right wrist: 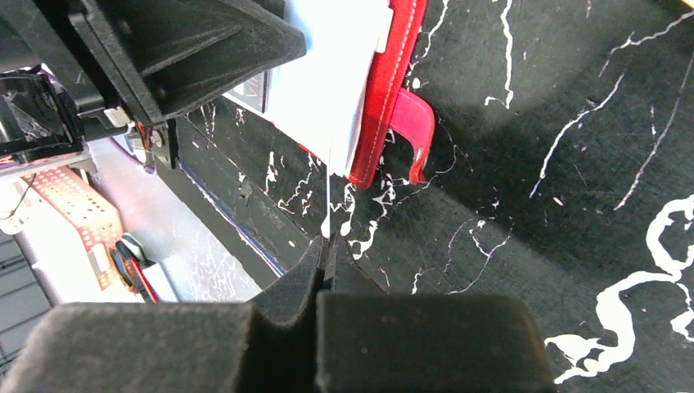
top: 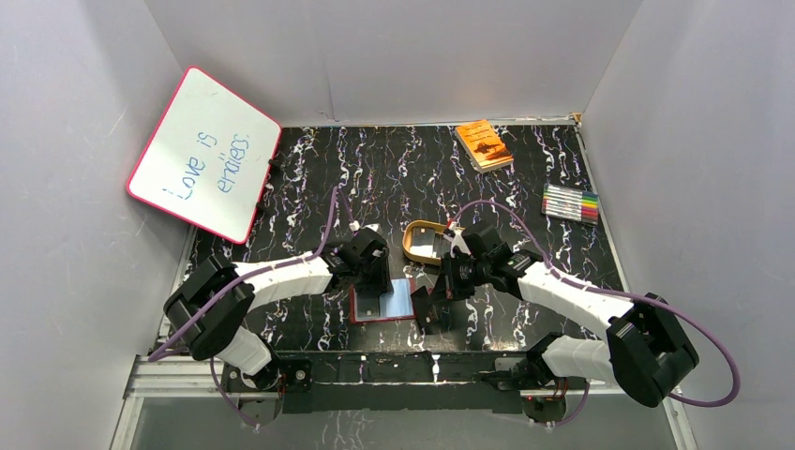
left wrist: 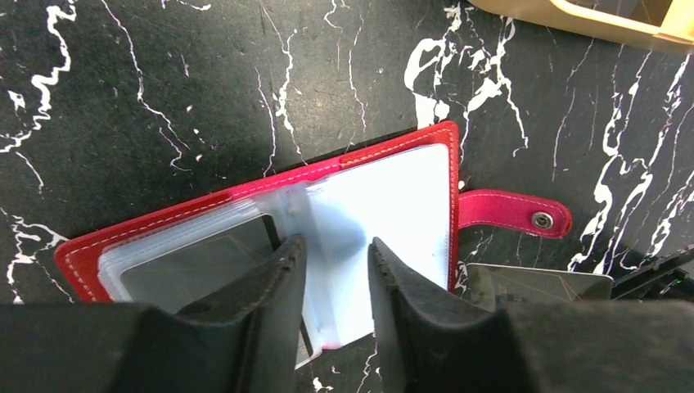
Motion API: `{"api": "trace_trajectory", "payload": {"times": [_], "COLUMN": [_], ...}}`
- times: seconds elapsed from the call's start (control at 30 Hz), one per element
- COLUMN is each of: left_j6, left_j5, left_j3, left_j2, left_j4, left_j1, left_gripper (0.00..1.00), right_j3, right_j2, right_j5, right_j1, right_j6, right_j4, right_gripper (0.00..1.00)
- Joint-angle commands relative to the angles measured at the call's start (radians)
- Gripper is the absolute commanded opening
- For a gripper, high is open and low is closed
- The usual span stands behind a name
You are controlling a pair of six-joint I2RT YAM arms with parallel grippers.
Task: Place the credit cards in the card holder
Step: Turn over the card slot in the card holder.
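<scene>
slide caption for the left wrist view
Left tool, jaws apart, over the open card holder; credit card beside its tab

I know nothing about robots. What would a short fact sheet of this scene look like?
surface: black marbled table
card holder: red, lying open, clear sleeves facing up
left end effector: low over the sleeves, fingers apart
right end effector: shut on a thin card, just beside the holder's snap-tab edge
card status: not yet in a sleeve
also on table: gold tray, orange book, markers
leaning at left wall: whiteboard
</scene>
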Motion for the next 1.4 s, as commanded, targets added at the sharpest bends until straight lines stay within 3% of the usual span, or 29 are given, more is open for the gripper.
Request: {"api": "trace_trajectory", "payload": {"times": [0.0,0.27,0.5,1.33,1.37], "left_j6": [0.012,0.016,0.008,-0.012,-0.013], "left_j5": [-0.029,-0.035,-0.035,-0.02,-0.021], "left_j3": [-0.001,-0.021,-0.031,-0.037,-0.032], "left_j2": [0.014,0.025,0.034,0.024,0.019], "left_j4": [-0.03,-0.031,-0.031,-0.027,-0.033], "left_j1": [-0.005,-0.005,-0.004,-0.004,-0.005], "left_gripper": [0.28,0.09,0.0,0.0,0.04], "right_j3": [-0.004,-0.037,-0.058,-0.059,-0.058], "right_j2": [0.003,-0.008,0.009,0.101,0.101], "right_j5": [-0.029,0.018,0.018,-0.092,-0.095], "right_j1": [-0.003,-0.003,-0.003,-0.002,-0.001], "right_j6": [0.008,0.038,0.049,0.094,0.094], "right_j4": [0.054,0.061,0.077,0.24,0.24], "right_gripper": [0.0,0.0,0.0,0.0,0.0]}}
